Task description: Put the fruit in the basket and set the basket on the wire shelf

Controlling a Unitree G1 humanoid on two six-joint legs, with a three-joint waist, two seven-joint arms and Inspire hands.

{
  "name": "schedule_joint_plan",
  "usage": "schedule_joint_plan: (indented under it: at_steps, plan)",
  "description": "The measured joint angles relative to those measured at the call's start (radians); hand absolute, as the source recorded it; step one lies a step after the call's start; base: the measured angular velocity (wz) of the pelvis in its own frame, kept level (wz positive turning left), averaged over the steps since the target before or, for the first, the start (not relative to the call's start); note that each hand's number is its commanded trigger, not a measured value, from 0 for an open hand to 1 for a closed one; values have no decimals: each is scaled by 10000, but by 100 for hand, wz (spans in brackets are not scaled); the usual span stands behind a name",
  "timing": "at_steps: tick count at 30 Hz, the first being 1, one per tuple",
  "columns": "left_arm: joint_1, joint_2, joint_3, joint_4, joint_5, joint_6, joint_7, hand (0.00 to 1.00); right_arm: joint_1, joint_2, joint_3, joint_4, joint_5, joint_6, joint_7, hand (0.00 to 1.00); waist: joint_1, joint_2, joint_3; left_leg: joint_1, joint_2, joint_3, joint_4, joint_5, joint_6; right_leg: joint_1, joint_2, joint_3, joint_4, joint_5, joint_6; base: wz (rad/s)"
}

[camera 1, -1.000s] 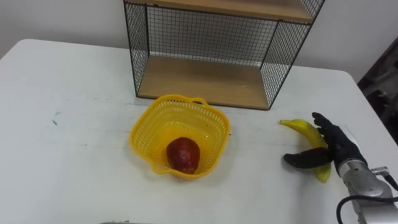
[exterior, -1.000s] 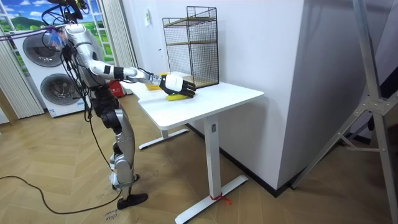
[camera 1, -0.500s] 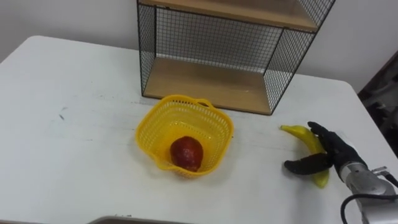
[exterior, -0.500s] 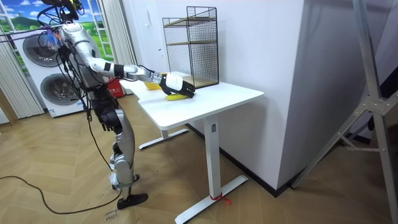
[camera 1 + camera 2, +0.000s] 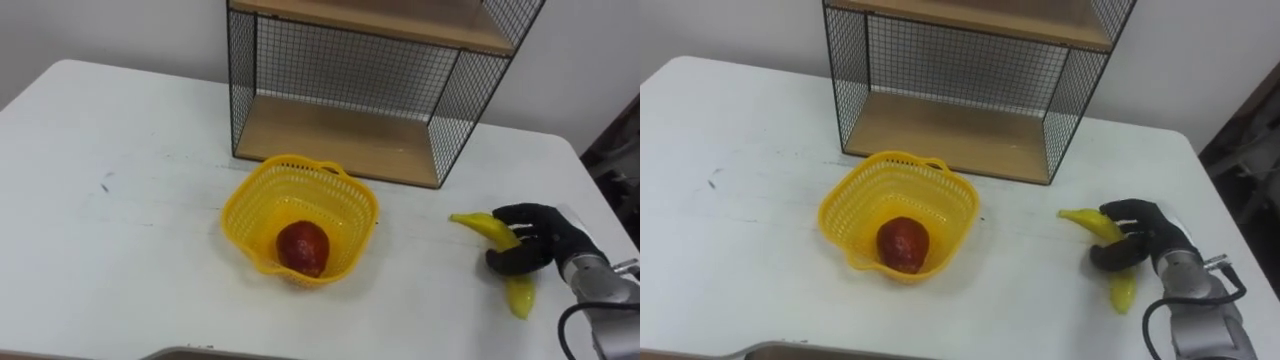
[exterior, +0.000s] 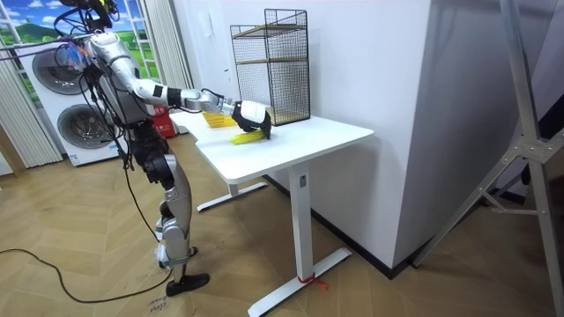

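Seeing right hand (image 5: 538, 236) curled round banana (image 5: 479, 225), closing on its middle; banana lies on white table (image 5: 120, 230), right of yellow basket (image 5: 240, 206). I note red fruit (image 5: 302, 247) inside basket. Basket stands on table just before wire shelf (image 5: 340, 130), apart from hand.

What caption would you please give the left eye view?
Right hand curled round the banana; red fruit in the yellow basket.

right arm stretched forward | right hand (image 5: 545, 238) | fingers and thumb curled round banana (image 5: 478, 225)
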Motion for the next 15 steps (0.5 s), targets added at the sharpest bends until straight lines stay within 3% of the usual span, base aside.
schedule_joint_plan:
  at_steps: [5, 15]
  plan:
    - [-131, 10, -75, 52, 0, 198, 3, 0, -5, -44, -103, 369, -192, -10, 41, 100, -20, -10, -4, 29, -11, -85, 18, 0, 0, 52, -5, -97, -9, 0, 1, 5]
    - [-293, 90, -325, 103, -5, 194, 40, 0, -172, 35, -102, 852, -16, -8, -54, 100, 22, 2, -7, 174, -2, -111, -4, -13, -6, 168, 2, -153, -13, 0, 1, 0]
